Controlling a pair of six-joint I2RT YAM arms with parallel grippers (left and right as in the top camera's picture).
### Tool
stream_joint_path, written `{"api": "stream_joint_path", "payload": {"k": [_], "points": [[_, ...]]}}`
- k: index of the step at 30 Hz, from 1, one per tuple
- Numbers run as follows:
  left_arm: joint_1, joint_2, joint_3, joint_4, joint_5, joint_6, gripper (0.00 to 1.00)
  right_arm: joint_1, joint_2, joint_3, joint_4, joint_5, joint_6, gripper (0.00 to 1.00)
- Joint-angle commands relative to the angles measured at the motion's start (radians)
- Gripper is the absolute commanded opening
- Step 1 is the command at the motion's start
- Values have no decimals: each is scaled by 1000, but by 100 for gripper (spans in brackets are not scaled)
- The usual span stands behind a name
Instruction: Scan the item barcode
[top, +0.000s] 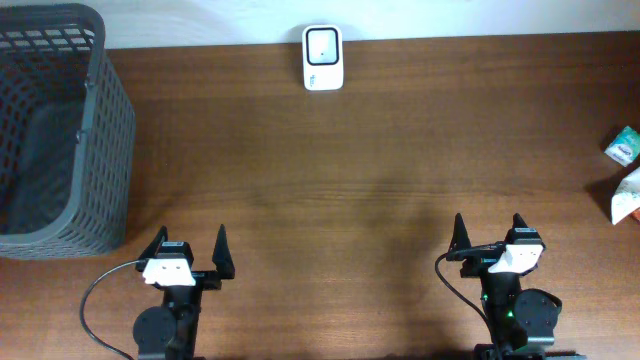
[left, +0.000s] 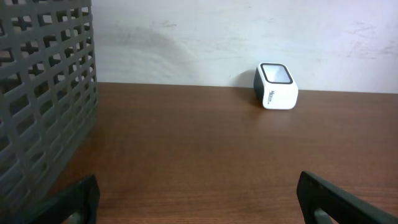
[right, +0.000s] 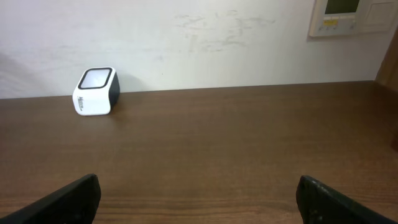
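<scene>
Lying cut off at the right edge, the teal packet blurs; left gripper and right gripper gape empty.

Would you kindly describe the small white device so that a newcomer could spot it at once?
Follow the far edge of the brown wooden table, along the pale wall. Near the middle of that edge stands the white device, alone. It is a small rounded box with a dark-framed window on top, unlike the big grey mesh basket at left.
</scene>
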Motion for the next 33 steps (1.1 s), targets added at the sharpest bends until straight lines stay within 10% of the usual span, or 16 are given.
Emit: {"api": "stream_joint_path", "payload": {"k": [1, 33], "points": [[5, -11, -2, -10, -14, 62, 99, -7, -7, -9, -3, 12, 7, 99], [15, -10, -2, -8, -11, 76, 99, -7, -7, -9, -4, 24, 7, 99]]}}
